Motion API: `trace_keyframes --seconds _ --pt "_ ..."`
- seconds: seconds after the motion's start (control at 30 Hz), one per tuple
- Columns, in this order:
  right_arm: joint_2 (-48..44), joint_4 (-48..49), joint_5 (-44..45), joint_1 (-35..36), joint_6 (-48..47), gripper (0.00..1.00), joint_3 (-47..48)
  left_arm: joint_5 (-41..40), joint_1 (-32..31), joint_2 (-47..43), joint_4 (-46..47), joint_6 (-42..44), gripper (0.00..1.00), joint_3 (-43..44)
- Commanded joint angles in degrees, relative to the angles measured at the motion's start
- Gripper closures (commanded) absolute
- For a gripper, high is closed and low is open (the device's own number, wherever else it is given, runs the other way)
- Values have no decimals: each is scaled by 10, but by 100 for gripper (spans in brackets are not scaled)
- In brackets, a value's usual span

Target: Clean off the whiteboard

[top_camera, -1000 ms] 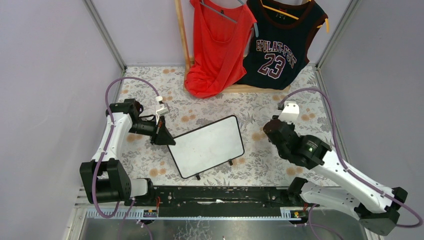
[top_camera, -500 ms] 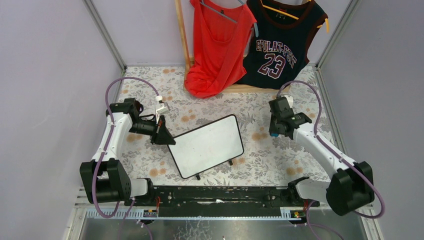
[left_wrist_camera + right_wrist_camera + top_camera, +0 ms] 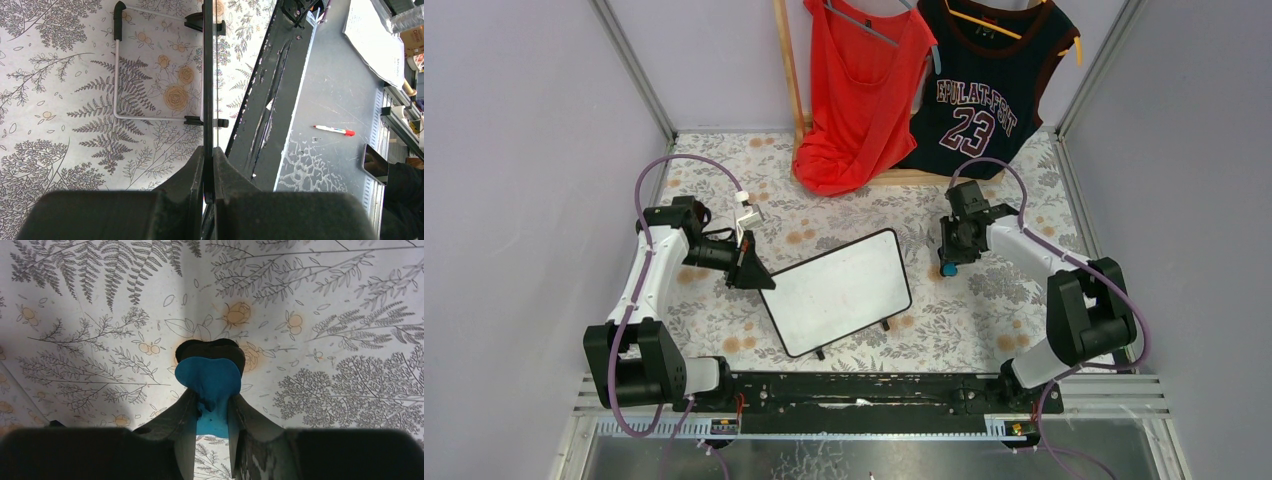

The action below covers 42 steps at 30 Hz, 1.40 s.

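Holding board and eraser.
Found whiteboard (image 3: 836,291) angled on floral tablecloth (image 3: 964,320), mid-table (face blank white); noted left gripper (image 3: 750,270) pinched tight on its left edge, right gripper (image 3: 949,262) clamped on blue eraser (image 3: 209,380) right of board, apart from it.

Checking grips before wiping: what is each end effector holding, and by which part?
The left end effector pinches the whiteboard by the edge at its left corner; the right end effector clamps the blue eraser across its sides.
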Motion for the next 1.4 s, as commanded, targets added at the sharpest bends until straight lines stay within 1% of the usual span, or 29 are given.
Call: trace_keyframes --seconds 0.0,0.07,0.23,0.4,0.53,0.67,0.7,0.83,1.1,1.17,1.27,1.37 --pt "14 7 -33 -4 -21 97 33 -4 -4 -10 16 -7 100 -5" --pt "22 8 -42 -4 -23 94 33 -4 -4 -9 17 -8 100 -5" --pt "40 17 -50 -4 -22 92 21 -4 -4 -10 17 -8 100 -5" --pt "54 26 -59 -4 -20 82 11 -4 -5 -10 16 -8 100 -5" --pt "45 32 -63 -4 -19 61 3 -4 -4 -11 19 -12 100 -5" --pt "41 24 -57 -4 -19 45 6 -5 -4 -10 20 -13 100 -6" --pt "39 23 -60 -4 -19 43 5 -4 -4 -10 20 -13 100 -6" --pt "29 25 -68 -4 -16 41 0 -5 -5 -10 20 -13 100 -6" --pt "2 20 -62 -4 -14 40 -4 -5 -4 -9 23 -16 99 -5" --pt "-4 11 -58 -4 -16 40 3 -3 -4 -8 26 -23 90 -6" --pt "-7 0 -56 -4 -21 40 11 -2 -4 -7 27 -25 86 -6" --pt "-6 0 -54 -4 -23 40 10 5 -4 -6 26 -22 77 -6"
